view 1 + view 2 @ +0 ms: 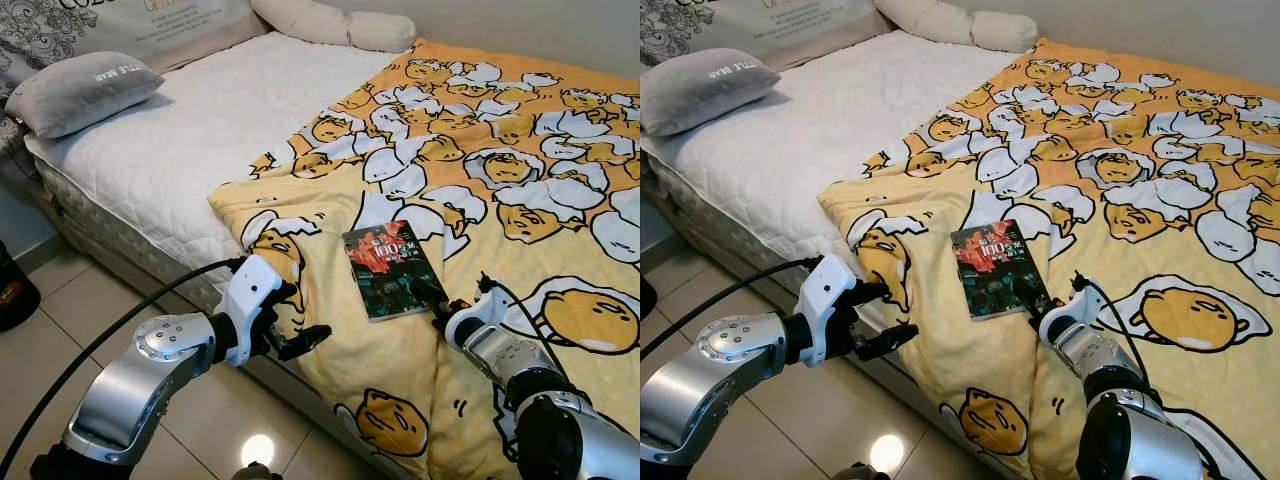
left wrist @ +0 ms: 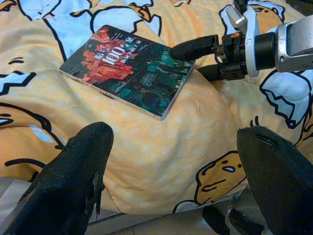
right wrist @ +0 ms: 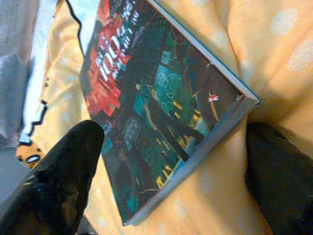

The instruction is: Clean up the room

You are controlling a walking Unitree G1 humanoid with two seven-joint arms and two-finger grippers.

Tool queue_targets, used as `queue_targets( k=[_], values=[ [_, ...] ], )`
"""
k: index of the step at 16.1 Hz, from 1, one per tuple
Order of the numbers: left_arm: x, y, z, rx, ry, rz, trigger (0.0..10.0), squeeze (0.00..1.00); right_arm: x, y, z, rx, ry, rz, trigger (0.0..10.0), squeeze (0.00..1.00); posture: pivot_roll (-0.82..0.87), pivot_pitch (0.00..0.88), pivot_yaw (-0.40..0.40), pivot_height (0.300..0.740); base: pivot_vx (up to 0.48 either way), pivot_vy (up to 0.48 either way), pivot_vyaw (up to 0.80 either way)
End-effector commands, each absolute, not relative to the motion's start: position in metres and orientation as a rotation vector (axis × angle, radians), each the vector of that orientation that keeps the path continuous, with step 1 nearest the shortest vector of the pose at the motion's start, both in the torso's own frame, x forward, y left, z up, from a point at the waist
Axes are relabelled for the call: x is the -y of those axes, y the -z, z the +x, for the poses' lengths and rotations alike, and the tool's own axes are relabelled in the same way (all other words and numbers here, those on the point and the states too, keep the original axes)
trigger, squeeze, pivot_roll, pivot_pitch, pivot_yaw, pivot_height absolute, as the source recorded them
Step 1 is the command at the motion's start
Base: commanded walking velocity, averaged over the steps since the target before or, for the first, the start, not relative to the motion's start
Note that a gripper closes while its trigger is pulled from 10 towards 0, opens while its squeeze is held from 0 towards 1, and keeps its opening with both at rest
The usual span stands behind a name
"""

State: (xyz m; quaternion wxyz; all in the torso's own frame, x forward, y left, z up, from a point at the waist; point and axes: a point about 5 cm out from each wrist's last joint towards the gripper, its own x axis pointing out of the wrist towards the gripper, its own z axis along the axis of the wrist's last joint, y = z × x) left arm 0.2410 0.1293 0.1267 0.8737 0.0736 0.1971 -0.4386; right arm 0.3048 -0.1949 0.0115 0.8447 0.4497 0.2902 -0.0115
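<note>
Right gripper (image 1: 428, 303) of mine is reaching onto the yellow cartoon-print blanket (image 1: 520, 160) and meeting the near right corner of the paperback book (image 1: 388, 268). Its two black fingers are spread apart around that corner: in the right wrist view one finger (image 3: 58, 181) is lying over the dark cover while the other (image 3: 281, 181) is sitting on the blanket just beside the book's edge. I am not clamping the book; it is lying flat, cover up, with red and teal artwork and a large "100" printed on it, on the blanket near the bed's front edge.

My left gripper (image 1: 305, 340) is hovering above the bed's front edge, well apart from the book. Its fingers (image 2: 73, 181) are standing wide open, holding nothing, and pointing toward the book.

Farther up the bed, a grey pillow (image 1: 80, 92) is resting on the white mattress, and a long white bolster (image 1: 335, 24) is lying along the wall.
</note>
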Motion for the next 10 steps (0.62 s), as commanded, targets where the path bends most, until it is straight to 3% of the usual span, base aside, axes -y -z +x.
queue_targets(
  k=[1,10],
  values=[
    [-0.128,-0.129,0.24,-0.404,0.923,0.16,10.0,1.0,0.189,-0.021,0.313,-0.559,-0.018,1.011,10.0,0.0,0.1,0.0,0.057,0.74,0.0,0.0,0.0],
    [-0.129,-0.129,0.242,-0.403,0.91,0.168,10.0,1.0,0.193,-0.037,0.321,-0.502,-0.169,0.97,10.0,0.0,0.1,0.0,0.049,0.74,0.0,0.0,0.0]
  ],
)
